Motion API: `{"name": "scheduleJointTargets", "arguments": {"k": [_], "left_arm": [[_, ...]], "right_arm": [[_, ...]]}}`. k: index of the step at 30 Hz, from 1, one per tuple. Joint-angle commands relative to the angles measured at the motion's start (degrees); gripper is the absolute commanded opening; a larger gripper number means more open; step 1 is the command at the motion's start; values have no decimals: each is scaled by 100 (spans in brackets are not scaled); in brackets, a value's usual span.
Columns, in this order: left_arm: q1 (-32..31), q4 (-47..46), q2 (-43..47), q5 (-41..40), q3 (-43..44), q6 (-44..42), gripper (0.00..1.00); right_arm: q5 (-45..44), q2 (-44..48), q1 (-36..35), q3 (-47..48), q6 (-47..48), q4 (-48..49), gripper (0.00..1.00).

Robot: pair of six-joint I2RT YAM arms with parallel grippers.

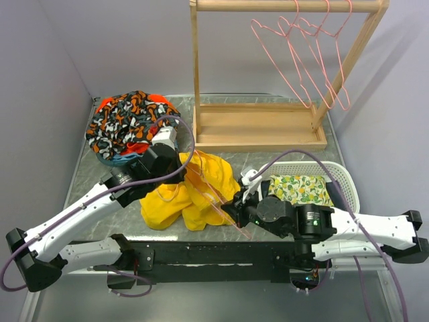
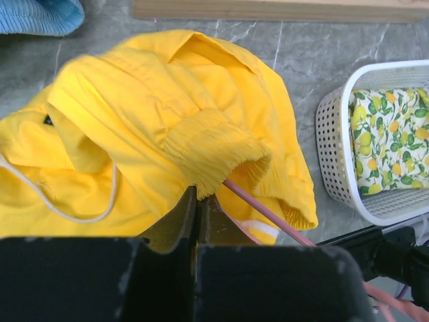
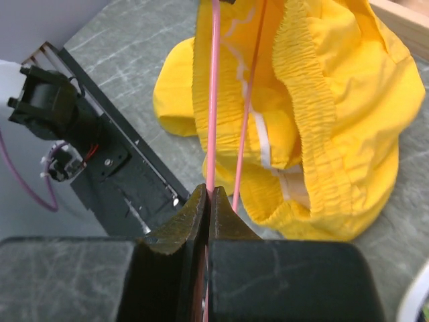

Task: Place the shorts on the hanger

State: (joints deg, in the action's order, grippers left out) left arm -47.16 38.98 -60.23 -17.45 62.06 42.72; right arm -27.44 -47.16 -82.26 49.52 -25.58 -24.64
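The yellow shorts (image 1: pixel 191 194) lie bunched on the table between the two arms. They also show in the left wrist view (image 2: pixel 167 114) and the right wrist view (image 3: pixel 335 100). A pink wire hanger (image 1: pixel 218 194) runs into the shorts' elastic opening, and part of it is hidden by fabric. My left gripper (image 1: pixel 182 163) is shut on the gathered waistband, as the left wrist view (image 2: pixel 199 198) shows, with the hanger wire (image 2: pixel 268 215) just to its right. My right gripper (image 1: pixel 238 204) is shut on the hanger's wire (image 3: pixel 213 100) in the right wrist view (image 3: pixel 206 193).
A wooden rack (image 1: pixel 258 127) with spare pink hangers (image 1: pixel 315 54) stands at the back. A white basket (image 1: pixel 345 176) holding a lemon-print cloth (image 1: pixel 299 189) sits at the right. A black, orange and white patterned garment (image 1: pixel 124 124) lies at the back left.
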Motion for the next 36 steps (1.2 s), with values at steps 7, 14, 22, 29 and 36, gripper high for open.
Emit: {"name": "scheduleJointTargets", "arguments": {"k": [7, 14, 22, 29, 36], "left_arm": [[-400, -312, 195, -434, -159, -62, 21], [-417, -620, 590, -162, -484, -431, 39], [-470, -1497, 1609, 786, -880, -1195, 41], [-663, -1885, 1322, 753, -696, -1758, 46], [-813, -2043, 618, -135, -125, -2285, 50]], "right_arm": [[371, 523, 464, -2154, 467, 4106, 0], [591, 585, 676, -2394, 387, 4319, 0], [793, 427, 843, -2421, 344, 4416, 0], [872, 391, 887, -2385, 344, 4363, 0], [942, 374, 922, -2324, 335, 4240, 0]]}}
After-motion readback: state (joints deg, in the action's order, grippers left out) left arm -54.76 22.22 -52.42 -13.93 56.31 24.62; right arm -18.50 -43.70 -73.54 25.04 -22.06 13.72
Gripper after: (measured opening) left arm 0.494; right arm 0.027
